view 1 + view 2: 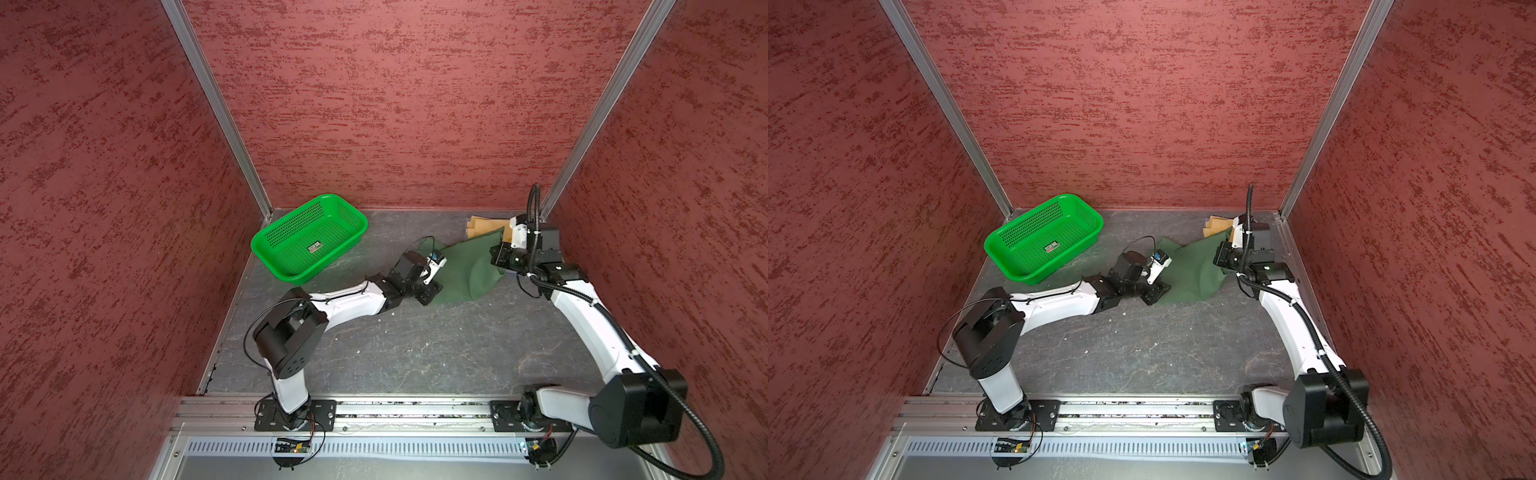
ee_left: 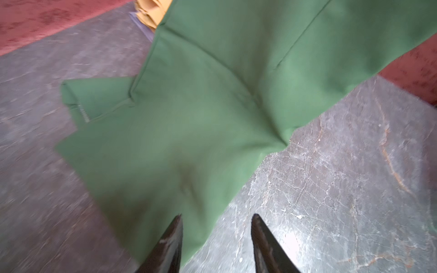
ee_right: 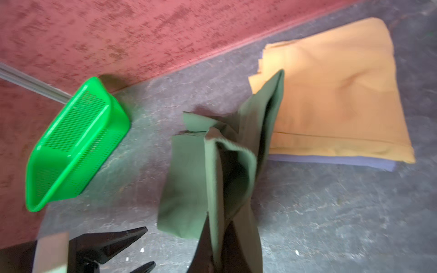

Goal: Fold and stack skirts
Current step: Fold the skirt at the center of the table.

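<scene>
While the right gripper [image 3: 223, 241] pinches the limp, surely dark green skirt [image 1: 465, 270], the left gripper [image 2: 217, 217] gapes over its free corner, likely the best hold.

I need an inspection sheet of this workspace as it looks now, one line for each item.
Surface: grey marbled table, a few white specks.
Job's things: dark green skirt unfolded, one end lifted; mustard-yellow skirt folded on top of the lavender skirt.
Clutter: green basket, empty.
Grippers: left gripper open over the dark green skirt's edge; right gripper shut on the dark green skirt.
Cables: black conduit on the right arm; thin wire on the left arm.
Surroundings: red textured walls.
</scene>
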